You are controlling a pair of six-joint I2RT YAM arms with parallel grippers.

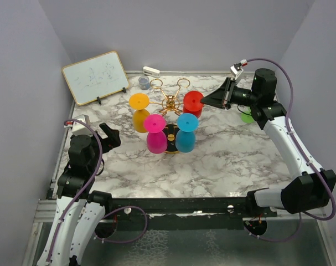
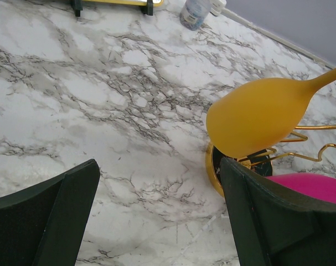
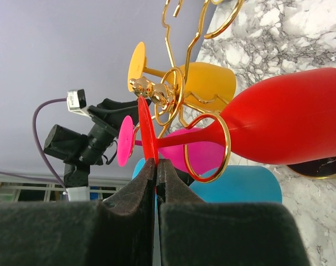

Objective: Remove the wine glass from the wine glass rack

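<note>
The gold wine glass rack (image 1: 169, 103) stands mid-table on a black gold-rimmed base (image 1: 171, 132). Four glasses hang upside down from it: orange (image 1: 140, 108), pink (image 1: 155, 133), blue (image 1: 186, 132) and red (image 1: 194, 102). My right gripper (image 1: 206, 103) is shut on the rim of the red wine glass's foot (image 3: 148, 130); its stem sits in a gold ring (image 3: 207, 148). My left gripper (image 1: 109, 134) is open and empty, low at the left, facing the orange glass (image 2: 259, 113) and the rack's base (image 2: 215, 166).
A small whiteboard (image 1: 96, 76) leans at the back left. A grey cup (image 1: 143, 82) and a white object (image 1: 151, 71) sit at the back edge. A green object (image 1: 246, 116) lies behind my right arm. Walls close in on three sides.
</note>
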